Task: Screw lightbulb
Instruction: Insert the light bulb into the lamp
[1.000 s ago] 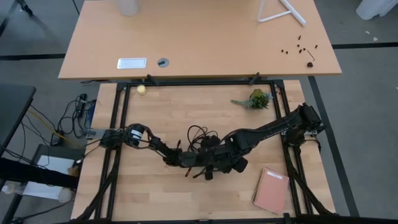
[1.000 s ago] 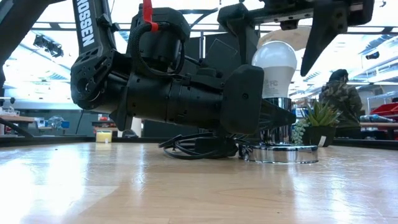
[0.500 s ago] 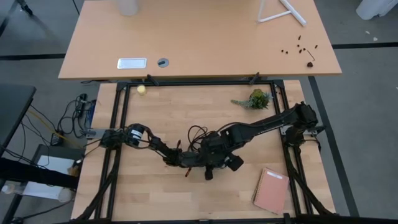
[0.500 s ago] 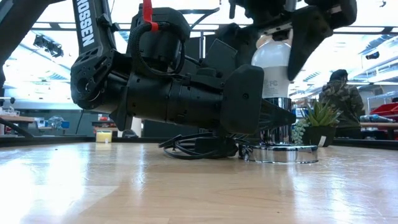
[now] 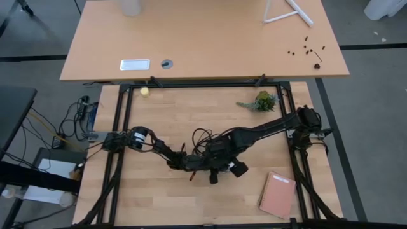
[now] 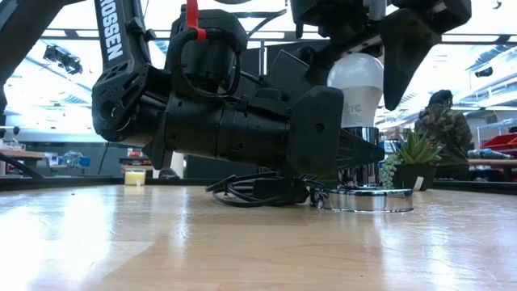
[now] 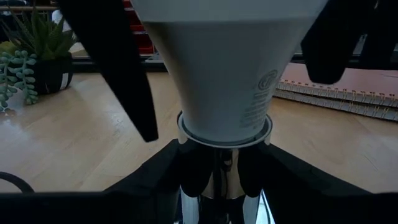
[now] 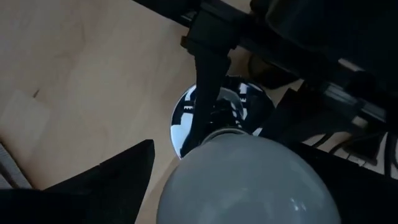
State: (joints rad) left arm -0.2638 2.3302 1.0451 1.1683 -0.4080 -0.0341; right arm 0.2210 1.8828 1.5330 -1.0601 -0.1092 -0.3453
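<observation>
Right claw straddles the lightbulb, fingers apart.

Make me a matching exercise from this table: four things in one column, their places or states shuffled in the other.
Things:
1. small white frosted lightbulb
2. right gripper
3. pink spiral-bound notebook
4. small green potted plant

Places or states:
A. lying flat near the table's near right corner
B. open, one finger on either side of the bulb's dome
C. standing upright in the round silver socket
D. at the table's far edge, toward the right arm's side

Pairs: 1-C, 2-B, 3-A, 4-D
</observation>
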